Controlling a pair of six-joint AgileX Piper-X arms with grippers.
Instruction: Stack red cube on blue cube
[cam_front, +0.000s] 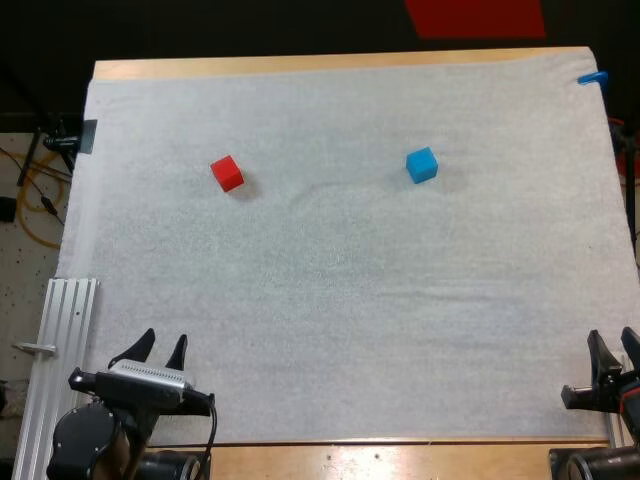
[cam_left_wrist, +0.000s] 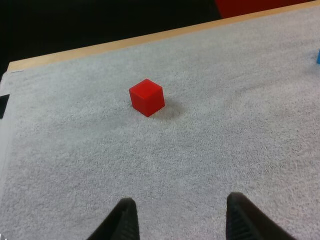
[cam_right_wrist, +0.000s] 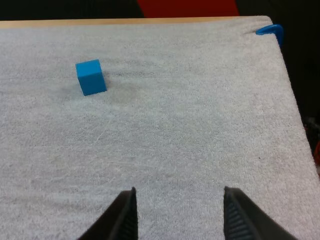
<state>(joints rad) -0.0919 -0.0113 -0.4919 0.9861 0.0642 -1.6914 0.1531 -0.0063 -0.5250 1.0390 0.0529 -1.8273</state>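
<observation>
Table (cam_front: 300, 66) first: it is wood, and a white mat (cam_front: 330, 300) covers almost all of it. The mat looks soft and a bit fuzzy.

Next come the two pincers. Seen from above, the left gripper (cam_front: 164, 338) sits at about 8 o'clock from the middle of the mat. Its fingers are wide apart and hold nothing. The right gripper (cam_front: 614, 336) sits at about 4 o'clock. Its fingers are wide apart too, with nothing between them. Both are well away from the cubes.

Now the little things. The red cube (cam_front: 227, 172) rests on the mat at about 10 o'clock from the middle. The blue cube (cam_front: 421, 164) rests between 1 and 2 o'clock. It is at 3 o'clock from the red one, and they are well apart. Both cubes are turned a little, so their sides do not line up with the mat's edge.

I think the red cube is light and hard, with smooth flat sides. It should not squash or break. A good grab would be on two sides that face away from each other, near the middle, with the pincer turned to match the cube.

I see no bowl, box or tray on the mat, so nothing is inside anything.
</observation>
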